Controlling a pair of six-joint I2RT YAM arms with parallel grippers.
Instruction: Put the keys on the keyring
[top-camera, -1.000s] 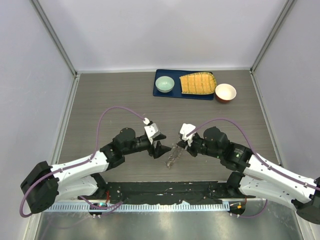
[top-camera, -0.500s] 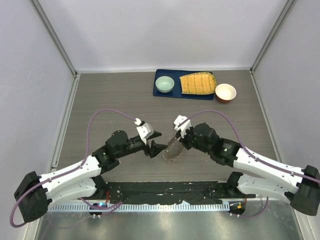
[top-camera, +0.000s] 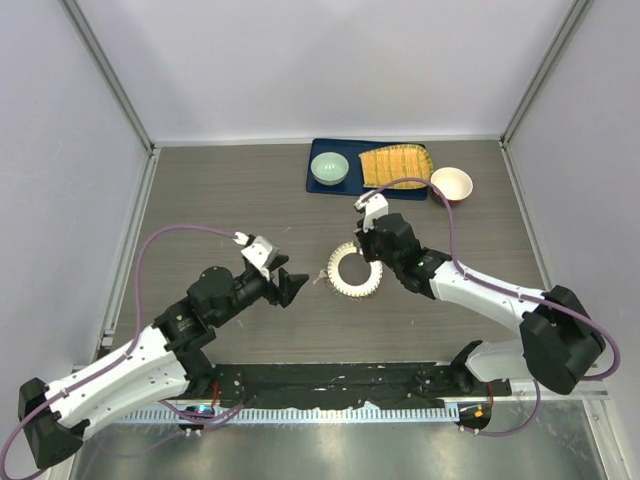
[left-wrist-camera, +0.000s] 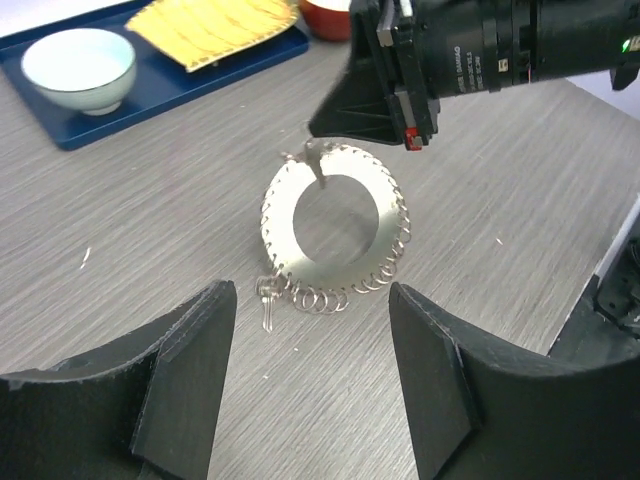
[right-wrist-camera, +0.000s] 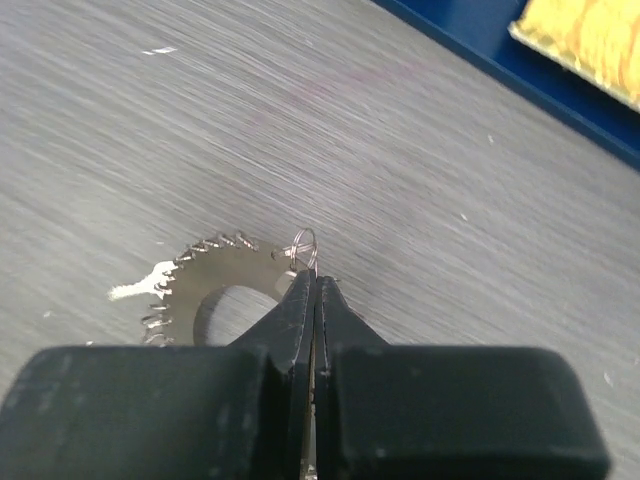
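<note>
- Grey wood-grain tabletop (top-camera: 200, 200) carries everything. A blue tray (top-camera: 316, 186) with a pale green bowl (top-camera: 329, 168) sits at its far edge, well apart from the work.
- We see the keyring (top-camera: 355, 272) held in the air above the middle of the tabletop, between our two arms.
- Our right hand (top-camera: 366, 252) is clenched at the keyring's far rim, pinching one small wire loop (right-wrist-camera: 305, 243) of the fringe.
- Our left hand (top-camera: 290, 287) is released and grasps nothing. It hovers just beside the keyring's near-left side.
- The key (left-wrist-camera: 267, 303) lies against the fringe on the side facing the left hand, touching it.
- We cannot tell whether the key is threaded on or merely resting there. We judge the task close to its end if it is threaded, otherwise the threading is left to do.
- From the left wrist we get the whole keyring, its open centre and the key's round head.
- From the right wrist we get the loop poking past the shut fingertips (right-wrist-camera: 300, 310), which hide the keyring's near half.
- From above, the key is only a speck.
</note>
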